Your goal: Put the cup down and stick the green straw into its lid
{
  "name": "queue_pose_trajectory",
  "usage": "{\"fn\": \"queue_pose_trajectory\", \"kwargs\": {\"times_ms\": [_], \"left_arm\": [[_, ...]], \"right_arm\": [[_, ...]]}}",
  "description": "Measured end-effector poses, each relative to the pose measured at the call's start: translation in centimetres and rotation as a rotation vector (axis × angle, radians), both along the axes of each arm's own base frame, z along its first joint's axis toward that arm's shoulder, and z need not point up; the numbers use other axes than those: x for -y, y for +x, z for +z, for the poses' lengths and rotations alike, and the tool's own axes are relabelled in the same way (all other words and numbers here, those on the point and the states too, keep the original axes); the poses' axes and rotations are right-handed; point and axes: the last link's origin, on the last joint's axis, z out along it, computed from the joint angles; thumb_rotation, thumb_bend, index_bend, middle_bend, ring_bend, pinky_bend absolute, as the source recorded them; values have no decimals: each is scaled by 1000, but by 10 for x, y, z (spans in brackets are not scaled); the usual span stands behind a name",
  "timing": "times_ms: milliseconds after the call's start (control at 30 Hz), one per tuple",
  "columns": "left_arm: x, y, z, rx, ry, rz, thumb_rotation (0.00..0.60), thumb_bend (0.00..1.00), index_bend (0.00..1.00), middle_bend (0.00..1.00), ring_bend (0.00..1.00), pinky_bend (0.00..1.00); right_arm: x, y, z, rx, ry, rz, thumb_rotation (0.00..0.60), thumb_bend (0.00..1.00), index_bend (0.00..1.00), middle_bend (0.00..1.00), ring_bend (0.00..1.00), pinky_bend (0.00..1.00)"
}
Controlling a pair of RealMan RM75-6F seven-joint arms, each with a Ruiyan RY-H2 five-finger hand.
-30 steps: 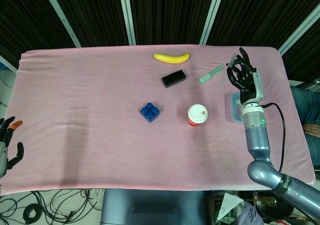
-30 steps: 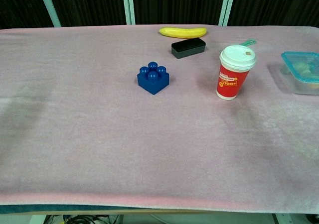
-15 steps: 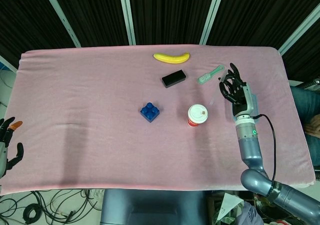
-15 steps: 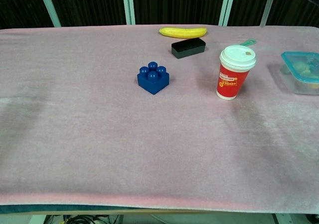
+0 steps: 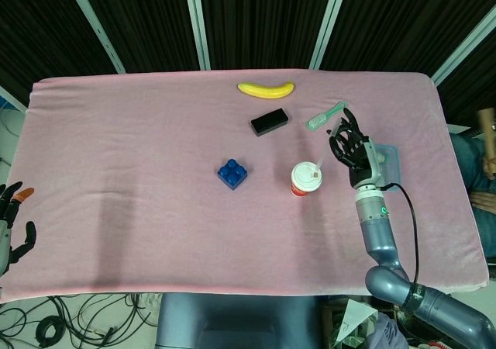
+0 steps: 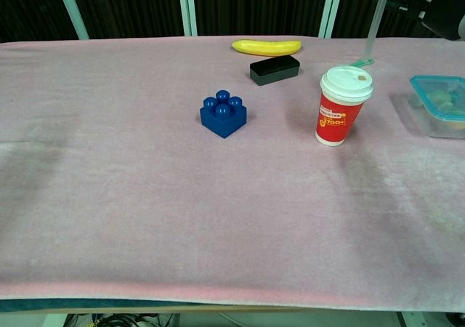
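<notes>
Since the earlier frames the right hand (image 5: 349, 146) has come in from the table's far right corner toward the cup (image 5: 306, 179), and the teal container (image 5: 391, 160) it covered now shows beside its wrist. That hand pinches the green straw (image 6: 373, 20), which hangs nearly upright with its lower end just above the cup's white lid (image 6: 346, 81), not yet in it. The red cup stands upright on the pink cloth (image 5: 139, 171). Beyond it lie a green brush (image 5: 325, 116), a black box (image 5: 269, 122) and a banana (image 5: 265, 89); a blue block (image 5: 232, 173) sits to its left. The left hand (image 5: 12, 221) rests off the table's left edge, fingers apart, holding nothing.
</notes>
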Motion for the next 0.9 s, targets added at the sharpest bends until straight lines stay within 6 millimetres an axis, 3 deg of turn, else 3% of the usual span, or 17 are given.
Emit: {"fn": "queue_pose_trajectory", "kwargs": {"times_ms": [900], "left_arm": [[0,0,0,0,0,1,600,581,201,92,23,0]], "right_arm": [[1,-7,-12,-15,20,-15,600,346,638,0,1,181]]}}
